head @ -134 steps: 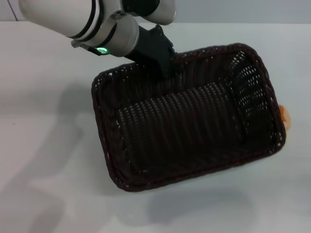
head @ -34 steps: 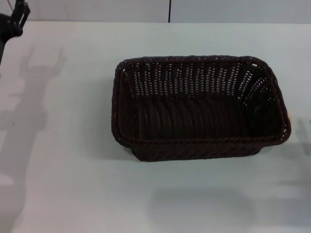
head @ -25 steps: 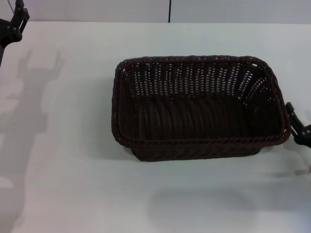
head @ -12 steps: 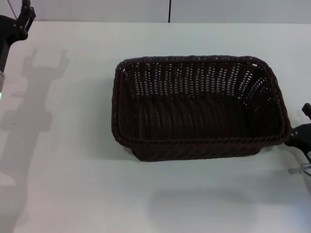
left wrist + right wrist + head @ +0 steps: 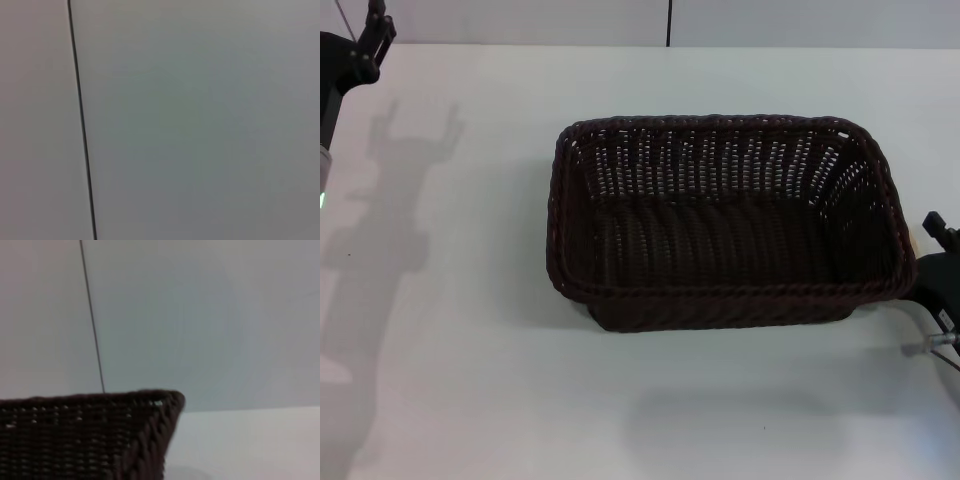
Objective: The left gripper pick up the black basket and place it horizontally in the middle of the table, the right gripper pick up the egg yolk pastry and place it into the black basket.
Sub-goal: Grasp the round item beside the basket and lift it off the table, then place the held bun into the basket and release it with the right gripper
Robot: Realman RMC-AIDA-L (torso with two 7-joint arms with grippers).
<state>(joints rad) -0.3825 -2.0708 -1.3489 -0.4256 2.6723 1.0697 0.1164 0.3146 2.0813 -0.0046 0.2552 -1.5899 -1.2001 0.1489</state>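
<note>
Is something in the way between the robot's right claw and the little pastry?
Only a sliver of the pastry can be seen now, so that cannot be settled. The right gripper sits at the basket's right end, close to its rim, with the pastry's edge showing there. The left gripper is parked at the table's far left corner.

Even, bright overhead light on the white table [image 5: 470,380]; soft grey arm shadows fall beside the left gripper [image 5: 365,45]. Black basket [image 5: 720,225] interior reads dim. Right wrist view soft, basket [image 5: 85,435] weave blurred.
</note>
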